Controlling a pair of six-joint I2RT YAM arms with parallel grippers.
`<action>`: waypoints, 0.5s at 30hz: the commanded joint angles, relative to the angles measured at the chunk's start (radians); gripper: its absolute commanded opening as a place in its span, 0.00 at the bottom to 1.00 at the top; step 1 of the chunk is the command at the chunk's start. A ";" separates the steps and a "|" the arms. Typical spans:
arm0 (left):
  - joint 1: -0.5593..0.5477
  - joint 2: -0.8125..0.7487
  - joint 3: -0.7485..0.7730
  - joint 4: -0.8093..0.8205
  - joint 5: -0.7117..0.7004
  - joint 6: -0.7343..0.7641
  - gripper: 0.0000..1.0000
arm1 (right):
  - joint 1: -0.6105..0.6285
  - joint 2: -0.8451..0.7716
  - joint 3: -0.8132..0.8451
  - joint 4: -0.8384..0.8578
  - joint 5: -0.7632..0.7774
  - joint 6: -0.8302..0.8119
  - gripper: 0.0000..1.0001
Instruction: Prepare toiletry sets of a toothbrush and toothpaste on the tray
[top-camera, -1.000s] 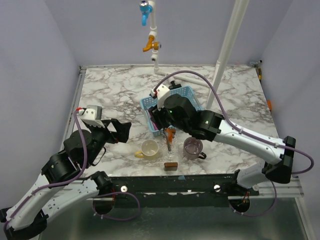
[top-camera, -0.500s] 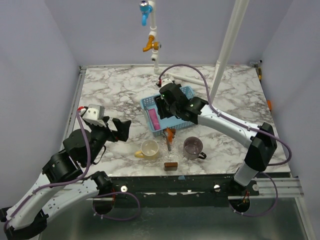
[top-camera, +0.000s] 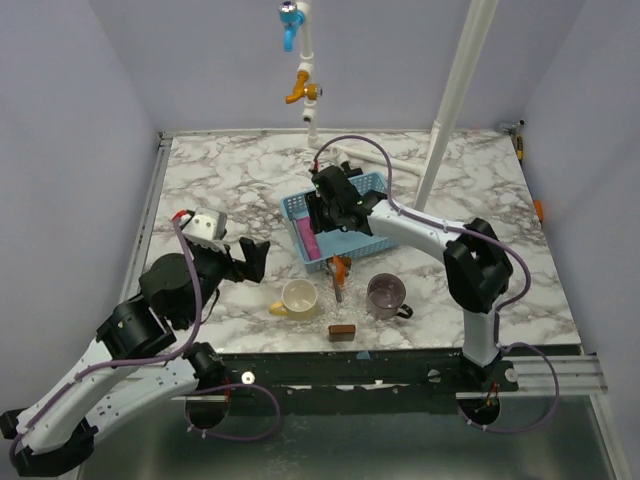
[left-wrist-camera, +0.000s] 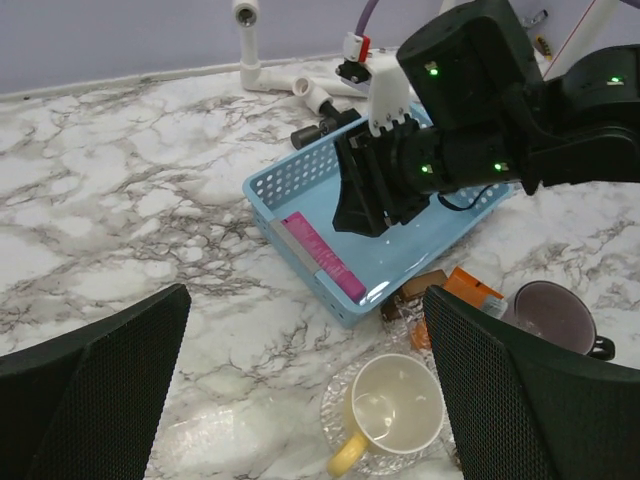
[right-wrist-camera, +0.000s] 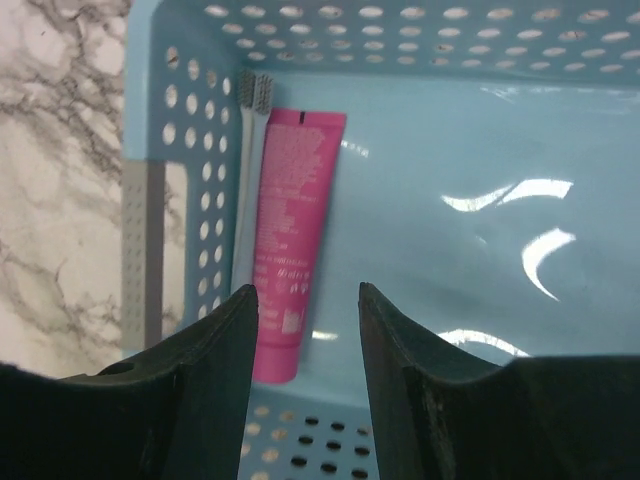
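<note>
Compared with a second ago, finds the right gripper (top-camera: 328, 210) lowered toward the blue tray (top-camera: 372, 186) from higher above it, with the elbow folded high to the right of the tray. Finds the left gripper (top-camera: 252, 258) shifted slightly nearer the tray's left side. Leaves the orange item where it was: on the marble just in front of the tray's front rim, outside it. Points the right gripper steeply down into the tray, fingers (right-wrist-camera: 215, 380) partly apart and holding nothing, above a pink tube (right-wrist-camera: 288, 230) lying along the tray's left wall. Shows the toothbrush (right-wrist-camera: 246, 200) lying between that pink tube and the wall, close against both. Holds the left gripper high, left of the tray, aimed toward it, jaws spread wide and empty. Sets a cream cup (top-camera: 300, 297) and a purple cup (top-camera: 386, 293) in front of the tray.
</note>
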 joint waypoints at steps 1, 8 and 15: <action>-0.002 0.064 0.007 -0.002 0.044 0.064 0.99 | -0.037 0.131 0.098 0.063 -0.036 0.020 0.47; -0.001 0.091 -0.027 0.047 0.050 0.071 0.99 | -0.057 0.262 0.248 0.059 -0.077 0.055 0.47; 0.002 0.082 -0.126 0.134 0.076 0.045 0.99 | -0.058 0.356 0.335 0.051 -0.089 0.087 0.47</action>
